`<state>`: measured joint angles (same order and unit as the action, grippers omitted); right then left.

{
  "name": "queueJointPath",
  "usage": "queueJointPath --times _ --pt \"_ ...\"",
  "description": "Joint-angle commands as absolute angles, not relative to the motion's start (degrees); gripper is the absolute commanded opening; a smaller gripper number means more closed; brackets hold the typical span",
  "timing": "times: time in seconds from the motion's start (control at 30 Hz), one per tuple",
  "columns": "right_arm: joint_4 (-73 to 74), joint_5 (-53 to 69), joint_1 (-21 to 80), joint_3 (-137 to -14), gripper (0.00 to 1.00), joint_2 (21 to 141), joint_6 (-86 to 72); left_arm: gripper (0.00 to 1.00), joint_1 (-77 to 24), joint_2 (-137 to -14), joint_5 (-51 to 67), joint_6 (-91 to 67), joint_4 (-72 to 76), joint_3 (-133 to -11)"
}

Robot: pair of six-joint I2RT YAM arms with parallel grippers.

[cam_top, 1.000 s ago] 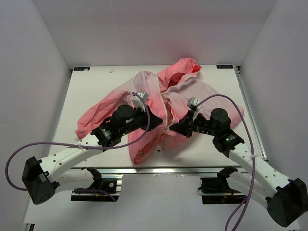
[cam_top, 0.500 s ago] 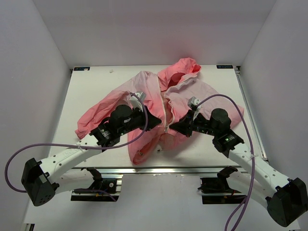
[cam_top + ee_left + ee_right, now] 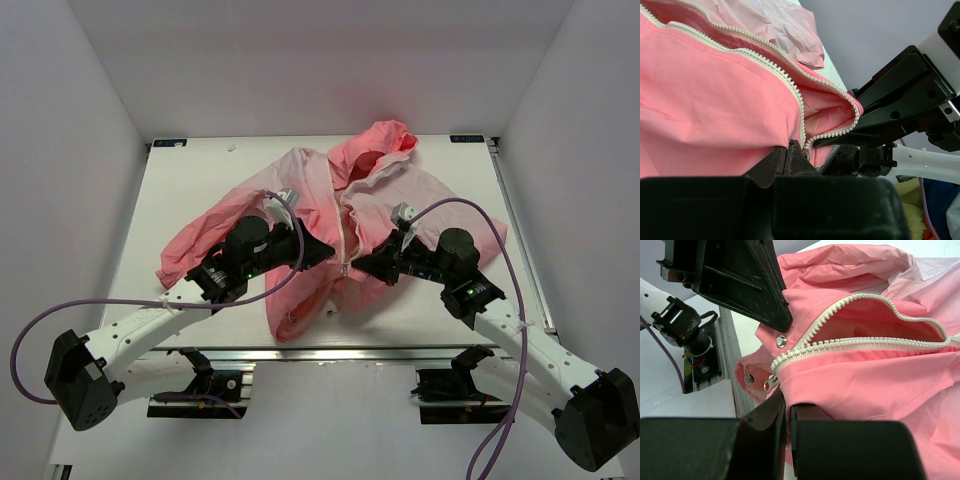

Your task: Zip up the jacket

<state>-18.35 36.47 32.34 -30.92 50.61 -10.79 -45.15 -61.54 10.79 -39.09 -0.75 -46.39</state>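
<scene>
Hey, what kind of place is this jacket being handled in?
Probably a robotics lab work cell: a white table boxed in by plain white panels, a left arm and right arm bolted at its near edge, and a pink jacket laid out.

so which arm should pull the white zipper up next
Probably left: the right gripper is shut on the coral pink thin jacket beside the metal zipper pull; the left gripper can let go of the opposite edge.
</scene>
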Motion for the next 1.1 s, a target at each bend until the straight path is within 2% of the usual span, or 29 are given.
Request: queueJointPath --times 0.0,0.43,1.07 --pt "-23.6 37.7 32.5 -30.5 0.0 49.7 -10.9 0.0 -44.5 -60.2 12.9 -39.8 2.3 -46.1" --pt "-28.7 35.7 32.5 -29.7 0.0 49.8 -12.7 0.0 -43.8 -61.1 14.2 -40.1 2.3 -46.1" --pt "-26.7 36.4 32.5 -30.6 0.0 48.8 -11.4 0.0 -43.1 -61.2 15.6 -40.0 2.9 -46.7"
